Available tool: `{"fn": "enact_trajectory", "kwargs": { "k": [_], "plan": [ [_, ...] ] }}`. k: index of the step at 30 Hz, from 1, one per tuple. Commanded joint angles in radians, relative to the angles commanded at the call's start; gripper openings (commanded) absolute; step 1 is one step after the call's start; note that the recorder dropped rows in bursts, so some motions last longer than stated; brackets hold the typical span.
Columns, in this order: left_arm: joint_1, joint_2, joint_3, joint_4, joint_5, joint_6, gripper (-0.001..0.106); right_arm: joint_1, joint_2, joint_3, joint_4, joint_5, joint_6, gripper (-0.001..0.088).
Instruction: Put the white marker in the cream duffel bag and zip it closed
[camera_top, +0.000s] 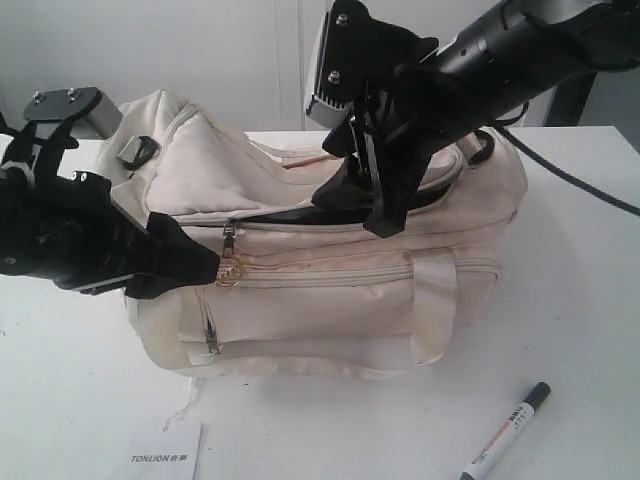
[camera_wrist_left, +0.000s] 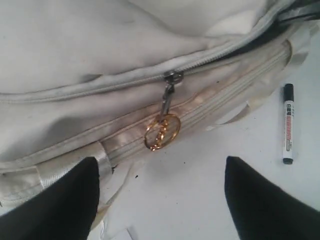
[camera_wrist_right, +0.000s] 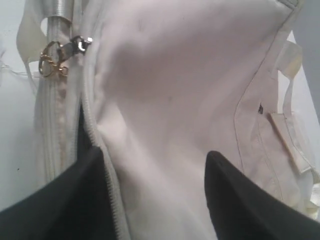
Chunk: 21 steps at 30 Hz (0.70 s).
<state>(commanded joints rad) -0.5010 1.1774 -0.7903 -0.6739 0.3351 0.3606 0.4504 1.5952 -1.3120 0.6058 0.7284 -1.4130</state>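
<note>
Exterior view puts the white marker (camera_top: 508, 432) flat on the surface (camera_top: 580, 290), in front of the cream duffel bag (camera_top: 330, 300) and apart from it, so nothing is packed yet. My right claw (camera_top: 365, 205) hangs over the bag's gaping top, jaws apart and empty. My left claw (camera_top: 195, 265), also apart, sits beside the zipper pull (camera_wrist_left: 172, 82). I judge the bag is opened enough; next the right claw must drop onto the marker's barrel.

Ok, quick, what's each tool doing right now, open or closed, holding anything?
Left tool: open, holding nothing.
Right tool: open, holding nothing, over the cream duffel bag.
</note>
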Motion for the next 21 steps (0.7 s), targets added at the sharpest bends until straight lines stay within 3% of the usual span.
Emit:
{"fn": "enact_trajectory", "kwargs": {
  "k": [5, 13, 21],
  "plan": [
    [0.000, 0.000, 0.000, -0.288, 0.086, 0.211, 0.072, 0.000, 0.015, 0.000, 0.002, 0.002, 0.000, 0.0564],
    [0.000, 0.061, 0.000, -0.298, 0.081, 0.226, 0.072, 0.000, 0.043, 0.000, 0.004, 0.025, 0.000, 0.0564],
    [0.000, 0.096, -0.002, -0.298, -0.003, 0.269, 0.072, 0.000, 0.044, 0.000, 0.006, 0.047, 0.000, 0.0564]
  ]
}}
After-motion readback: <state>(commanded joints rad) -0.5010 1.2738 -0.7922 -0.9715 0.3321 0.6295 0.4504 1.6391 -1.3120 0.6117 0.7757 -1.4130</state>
